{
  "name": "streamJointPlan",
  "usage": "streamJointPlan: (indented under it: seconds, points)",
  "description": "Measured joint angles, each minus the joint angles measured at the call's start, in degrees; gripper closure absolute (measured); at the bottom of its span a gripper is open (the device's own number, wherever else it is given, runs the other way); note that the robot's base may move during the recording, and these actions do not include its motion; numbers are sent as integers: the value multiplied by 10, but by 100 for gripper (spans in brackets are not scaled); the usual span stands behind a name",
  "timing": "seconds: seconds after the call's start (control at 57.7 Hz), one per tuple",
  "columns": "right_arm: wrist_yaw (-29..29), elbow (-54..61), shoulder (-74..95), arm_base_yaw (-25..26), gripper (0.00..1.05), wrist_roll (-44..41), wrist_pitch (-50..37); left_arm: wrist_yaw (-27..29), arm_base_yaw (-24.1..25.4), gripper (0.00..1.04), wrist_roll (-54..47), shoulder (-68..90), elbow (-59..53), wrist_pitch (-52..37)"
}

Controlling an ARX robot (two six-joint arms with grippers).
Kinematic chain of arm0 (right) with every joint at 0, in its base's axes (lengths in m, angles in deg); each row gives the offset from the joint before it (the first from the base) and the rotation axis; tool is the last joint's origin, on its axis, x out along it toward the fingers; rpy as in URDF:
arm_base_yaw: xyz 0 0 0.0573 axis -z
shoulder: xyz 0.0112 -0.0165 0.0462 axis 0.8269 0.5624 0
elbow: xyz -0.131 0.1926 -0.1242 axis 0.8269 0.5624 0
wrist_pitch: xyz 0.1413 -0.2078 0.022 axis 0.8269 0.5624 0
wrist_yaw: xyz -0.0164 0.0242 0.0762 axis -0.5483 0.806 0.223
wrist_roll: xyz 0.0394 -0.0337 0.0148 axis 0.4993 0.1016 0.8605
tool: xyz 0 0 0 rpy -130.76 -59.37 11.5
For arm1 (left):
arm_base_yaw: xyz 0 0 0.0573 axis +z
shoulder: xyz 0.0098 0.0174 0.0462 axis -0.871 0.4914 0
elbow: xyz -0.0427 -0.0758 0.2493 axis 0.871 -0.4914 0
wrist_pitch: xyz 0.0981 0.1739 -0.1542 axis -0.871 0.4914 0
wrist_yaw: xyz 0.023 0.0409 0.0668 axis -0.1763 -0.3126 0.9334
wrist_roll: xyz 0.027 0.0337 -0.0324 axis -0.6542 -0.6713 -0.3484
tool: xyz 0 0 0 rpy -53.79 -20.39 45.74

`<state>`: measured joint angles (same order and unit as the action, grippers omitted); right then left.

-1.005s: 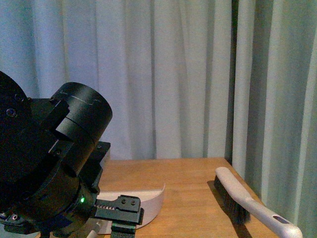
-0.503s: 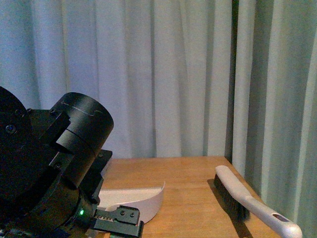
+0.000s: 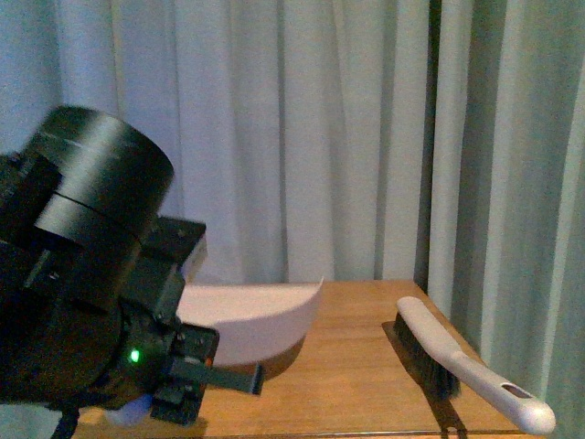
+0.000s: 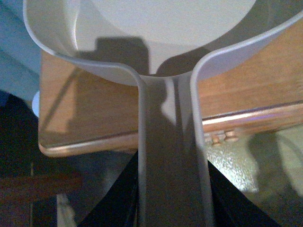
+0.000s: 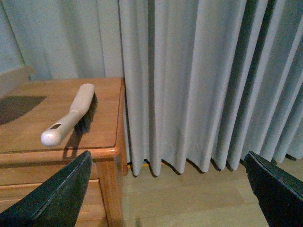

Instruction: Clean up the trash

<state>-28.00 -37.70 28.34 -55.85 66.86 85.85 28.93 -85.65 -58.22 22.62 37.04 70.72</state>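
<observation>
My left gripper [image 3: 206, 373] [image 4: 173, 189] is shut on the handle of a pale dustpan [image 3: 260, 325] [image 4: 156, 56]. It holds the pan tilted above the wooden table [image 3: 356, 375], near the table's front left corner. In the left wrist view the pan looks bare inside. The trash is out of view in all frames. My right gripper [image 5: 173, 189] is open with nothing between its fingers. It hangs over the wood floor [image 5: 189, 203] to the right of the table [image 5: 28, 127]. In the front view the right gripper does not show.
A white hand brush with dark bristles [image 3: 457, 366] [image 5: 71, 116] lies along the table's right edge. Pale curtains [image 3: 347, 137] [image 5: 199, 80] hang right behind and beside the table. The left arm's black body fills the front view's lower left.
The left arm has risen and swung left, lifting the dustpan off the table and tilting it. The brush has not moved.
</observation>
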Motion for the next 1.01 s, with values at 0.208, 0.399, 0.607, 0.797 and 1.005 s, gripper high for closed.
streamJointPlan:
  seconds: [0.208, 0.399, 0.607, 0.797, 1.005]
  points:
    - [0, 0, 0, 0, 7, 0, 0, -24, 13, 77, -58, -118, -76, -132]
    - [0, 0, 0, 0, 7, 0, 0, -61, 61, 77, -102, -262, -164, -182]
    - [0, 0, 0, 0, 7, 0, 0, -126, 123, 77, -113, -446, -247, -178]
    - [0, 0, 0, 0, 7, 0, 0, -204, 217, 77, -85, -610, -303, -112]
    - [0, 0, 0, 0, 7, 0, 0, -367, 379, 77, -16, -761, -347, -61]
